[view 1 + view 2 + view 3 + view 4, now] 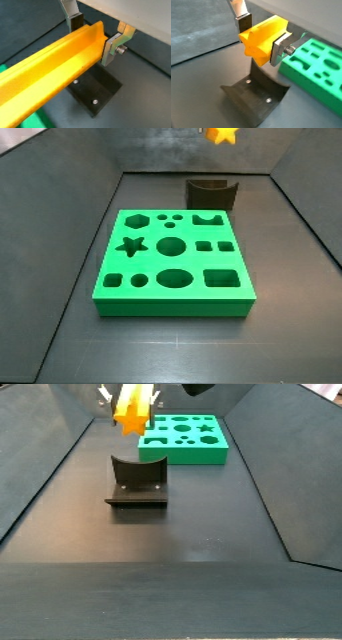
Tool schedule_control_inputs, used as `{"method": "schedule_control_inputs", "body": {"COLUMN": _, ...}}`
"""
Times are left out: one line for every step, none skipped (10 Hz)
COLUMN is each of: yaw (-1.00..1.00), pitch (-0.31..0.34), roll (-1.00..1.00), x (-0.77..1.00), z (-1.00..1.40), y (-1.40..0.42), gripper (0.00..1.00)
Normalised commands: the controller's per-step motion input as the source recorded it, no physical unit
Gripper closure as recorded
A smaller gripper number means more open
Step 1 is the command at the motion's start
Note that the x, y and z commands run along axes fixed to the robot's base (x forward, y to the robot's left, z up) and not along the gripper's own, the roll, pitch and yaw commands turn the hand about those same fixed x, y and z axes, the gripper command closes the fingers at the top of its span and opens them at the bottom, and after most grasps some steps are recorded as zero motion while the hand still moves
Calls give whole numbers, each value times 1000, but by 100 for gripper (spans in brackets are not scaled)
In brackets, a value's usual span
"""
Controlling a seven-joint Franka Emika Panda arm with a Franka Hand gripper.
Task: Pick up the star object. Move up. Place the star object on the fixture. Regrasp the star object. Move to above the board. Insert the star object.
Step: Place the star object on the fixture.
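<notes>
Pincer [263, 36] aloft, clamped shut

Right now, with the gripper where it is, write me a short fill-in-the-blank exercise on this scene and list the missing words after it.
1. The gripper is shut on the ____ object.
2. The star object hangs above the dark ____, not touching it.
3. The fixture stands on the floor beside the green ____.
4. The star-shaped hole in the board is ____.

Missing words: star; fixture; board; empty
</notes>
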Motion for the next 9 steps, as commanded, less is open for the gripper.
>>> {"method": "schedule_control_inputs", "body": {"yaw": -21, "pitch": 253, "roll": -1000, "x": 31, "z": 57, "y": -17, "gripper": 100}}
{"method": "schedule_control_inputs", "body": {"yaw": -65, "pitch": 265, "roll": -890, "x": 67, "z": 41, "y": 19, "gripper": 100}}
{"method": "schedule_control_inputs", "body": {"yaw": -89, "pitch": 244, "roll": -717, "x": 89, "z": 18, "y": 33, "gripper": 100}}
{"method": "schedule_control_inputs", "body": {"yaw": -110, "pitch": 209, "roll": -553, "x": 96, "z": 0, "y": 40, "gripper": 100}}
{"method": "schedule_control_inputs", "body": {"yaw": -123, "pitch": 169, "roll": -387, "x": 85, "z": 4, "y": 45, "gripper": 100}}
{"method": "schedule_control_inputs", "body": {"yaw": -126, "pitch": 114, "roll": -233, "x": 64, "z": 9, "y": 30, "gripper": 100}}
{"method": "schedule_control_inputs", "body": {"yaw": -111, "pitch": -25, "roll": -1000, "x": 97, "z": -1000, "y": 60, "gripper": 100}}
{"method": "schedule_control_inputs", "body": {"yaw": -110, "pitch": -43, "roll": -1000, "x": 102, "z": -1000, "y": 70, "gripper": 100}}
{"method": "schedule_control_inputs", "body": {"yaw": -107, "pitch": -36, "roll": -1000, "x": 105, "z": -1000, "y": 73, "gripper": 100}}
